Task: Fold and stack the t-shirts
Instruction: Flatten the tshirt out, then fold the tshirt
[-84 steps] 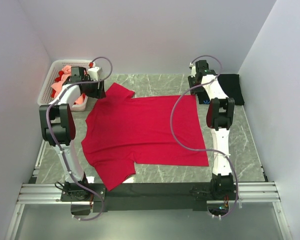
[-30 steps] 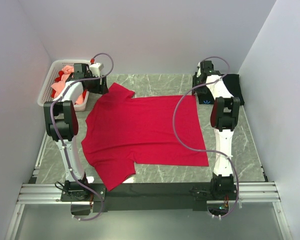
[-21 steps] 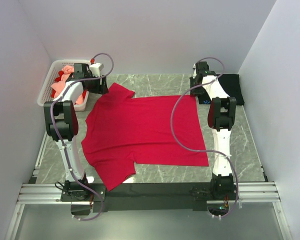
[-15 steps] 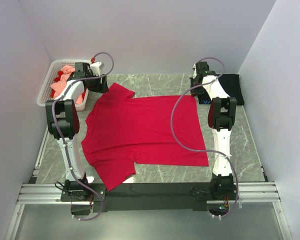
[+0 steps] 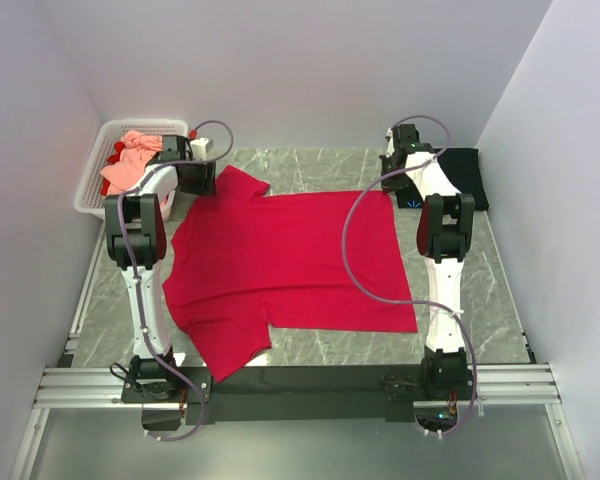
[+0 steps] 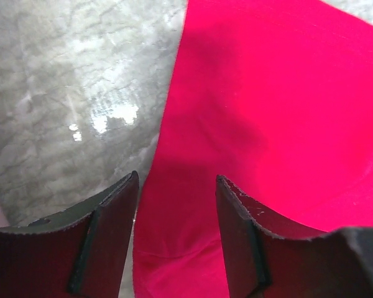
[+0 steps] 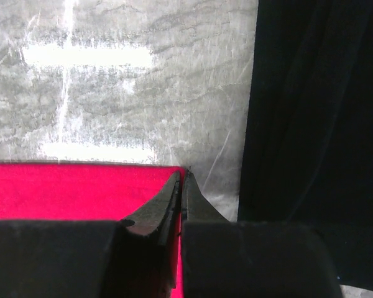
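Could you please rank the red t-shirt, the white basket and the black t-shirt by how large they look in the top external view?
1. red t-shirt, spread across the table, by far the largest.
2. white basket, clearly smaller.
3. black t-shirt, a compact dark patch, the smallest.

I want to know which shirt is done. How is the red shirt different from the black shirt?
The red shirt lies spread open in the middle of the table; the black shirt sits folded small at the far right corner. The right gripper pinches the red shirt's corner; no gripper holds the black shirt. The red one is plain, the black one has a small blue print, and both lie flat on the table.
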